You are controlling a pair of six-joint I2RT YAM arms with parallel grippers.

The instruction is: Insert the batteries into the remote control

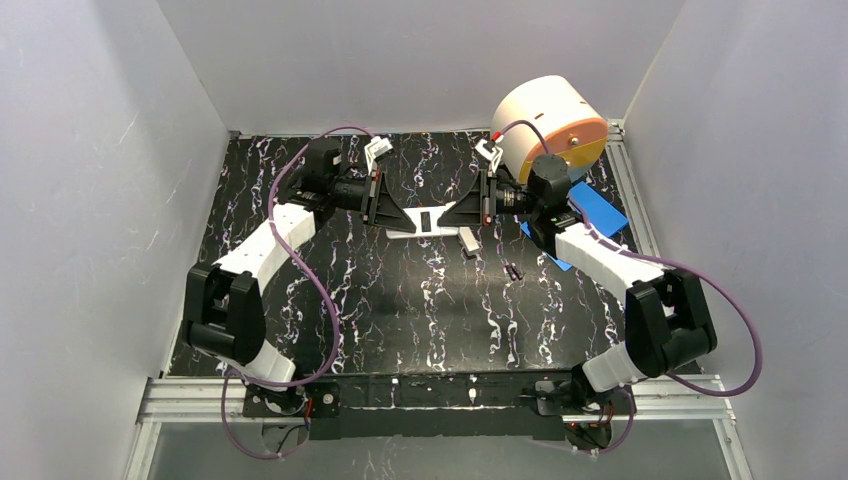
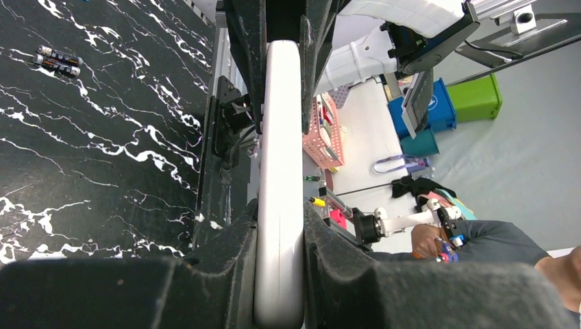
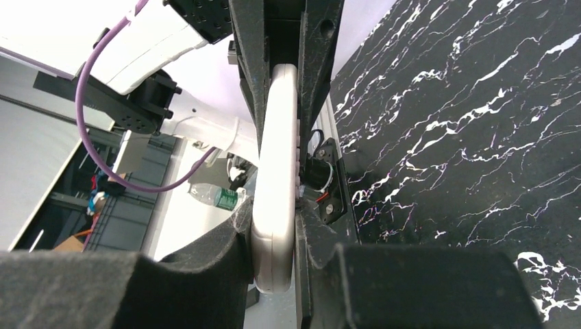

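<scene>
the remote [image 1: 427, 221] hangs level over the far middle of the table [image 1: 380, 320], pinched at both ends: left gripper [image 1: 398, 220] clamped on its left end, right gripper [image 1: 462, 214] clamped on its right. the batteries [image 1: 515, 271] lie together on the table, nearer the right arm, apart from the remote.

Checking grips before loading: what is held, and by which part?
The remote control: left gripper jaws clamp its left end, right gripper jaws its right end.
</scene>
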